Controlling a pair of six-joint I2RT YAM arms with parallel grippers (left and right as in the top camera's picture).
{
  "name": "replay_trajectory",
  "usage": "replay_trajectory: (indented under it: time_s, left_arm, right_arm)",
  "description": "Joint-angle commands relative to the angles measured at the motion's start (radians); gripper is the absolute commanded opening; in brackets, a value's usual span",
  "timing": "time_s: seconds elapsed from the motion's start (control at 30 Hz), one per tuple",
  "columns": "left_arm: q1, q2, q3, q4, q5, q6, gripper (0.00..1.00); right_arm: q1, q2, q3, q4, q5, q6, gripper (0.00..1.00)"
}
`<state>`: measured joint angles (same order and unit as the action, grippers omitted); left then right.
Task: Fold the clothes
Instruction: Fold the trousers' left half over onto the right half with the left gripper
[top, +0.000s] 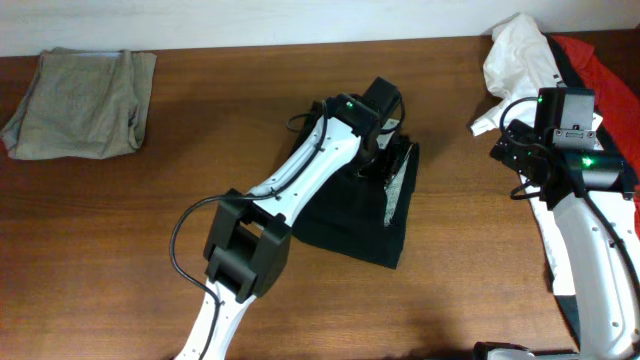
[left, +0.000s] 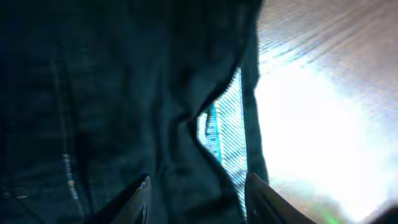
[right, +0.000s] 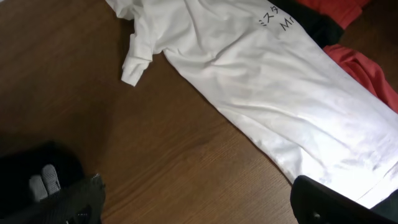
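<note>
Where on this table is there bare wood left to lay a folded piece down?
Widest: the bare table between the grey-khaki garment and the left arm. Also a strip between the black garment and the right arm. Crowded: the right end, with white T-shirt and red garment.

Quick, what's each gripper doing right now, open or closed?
Left gripper: open, over the black garment.
Right gripper: open, empty, near the white T-shirt.
</note>
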<state>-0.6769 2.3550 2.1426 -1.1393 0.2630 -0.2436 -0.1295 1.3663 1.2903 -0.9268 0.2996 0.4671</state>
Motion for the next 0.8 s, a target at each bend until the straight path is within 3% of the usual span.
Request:
replay_trajectory:
  time_s: [0.0,0.1,0.13,0.17,0.23,0.43,0.63,0.77]
  left_arm:
    - [0.006,-0.003,0.018,-0.016,0.122,0.055,0.49]
    - [0.074,-0.061,0.062,-0.059,-0.010,0.061,0.45]
    - [0.116,-0.068,0.062,-0.091,-0.087,0.058,0.27]
    - [0.144,-0.063,0.059,-0.142,-0.080,0.058,0.15]
    - [0.150,-0.061,-0.002,-0.179,-0.074,0.058,0.06]
    - [-0.018,-0.061,-0.328,0.104,0.139,0.051,0.06]
    - [-0.102,-0.072,-0.323,0.136,0.201,0.060,0.06]
    - [-0.061,-0.174,-0.159,0.138,0.147,0.091,0.07]
  right_arm:
    - [-0.003,-0.002,0.013,0.000,0.027,0.000,0.99]
    - [-0.003,-0.002,0.013,0.000,0.026,0.000,0.99]
    - [-0.003,-0.002,0.013,0.000,0.026,0.000,0.99]
    - [-0.003,-0.002,0.013,0.000,0.026,0.000,0.99]
    - [-0.003,-0.002,0.013,0.000,0.026,0.000,0.99]
    - [-0.003,-0.002,0.013,0.000,0.027,0.000,0.99]
    - [-0.003,-0.002,0.013,0.000,0.026,0.000,0.99]
    - [-0.003,-0.002,0.013,0.000,0.027,0.000,0.99]
